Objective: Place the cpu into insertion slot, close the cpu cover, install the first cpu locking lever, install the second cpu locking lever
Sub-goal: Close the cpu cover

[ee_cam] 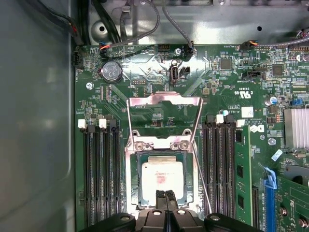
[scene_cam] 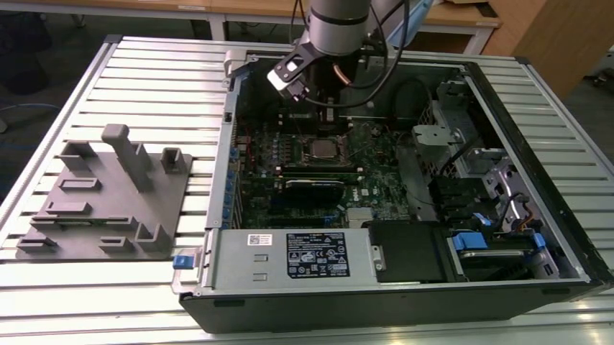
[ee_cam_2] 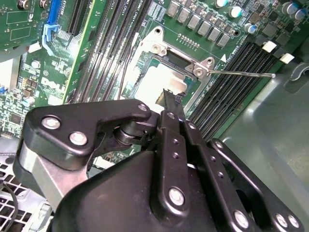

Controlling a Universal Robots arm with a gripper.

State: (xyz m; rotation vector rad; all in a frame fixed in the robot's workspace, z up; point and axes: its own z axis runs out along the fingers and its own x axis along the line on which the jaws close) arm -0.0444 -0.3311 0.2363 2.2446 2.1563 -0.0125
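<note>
The cpu cover (ee_cam: 164,99), a thin metal frame, stands swung open off the insertion slot (ee_cam: 136,186). Inside the slot's dark rim lies the cpu (ee_cam: 161,174), square and silvery-grey. My gripper (ee_cam: 167,195), pressed together, sits over the slot's edge.

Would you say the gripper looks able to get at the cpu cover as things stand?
Probably yes. The gripper hangs right over the edge of the cpu, which lies in the insertion slot, and the cpu cover stands flipped open just beyond it, with nothing seen lying across it.
</note>
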